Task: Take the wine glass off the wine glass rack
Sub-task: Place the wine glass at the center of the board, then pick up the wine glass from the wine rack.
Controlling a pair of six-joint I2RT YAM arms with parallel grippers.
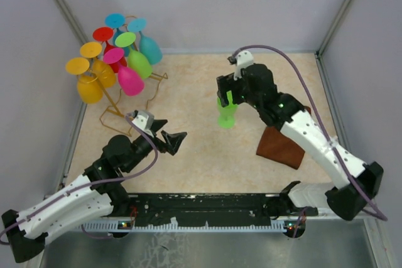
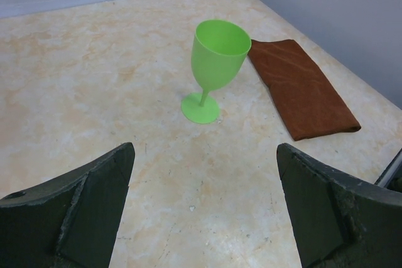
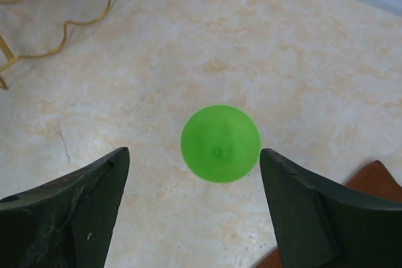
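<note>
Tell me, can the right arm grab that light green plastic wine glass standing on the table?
Probably yes: the right claw hangs open straight above the upright light green plastic wine glass, with nothing between them.

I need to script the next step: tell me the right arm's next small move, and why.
Probably lift the right tool straight up. It is open, directly above the green wine glass, which stands upright on the table, untouched; a sideways move might tip it.
</note>
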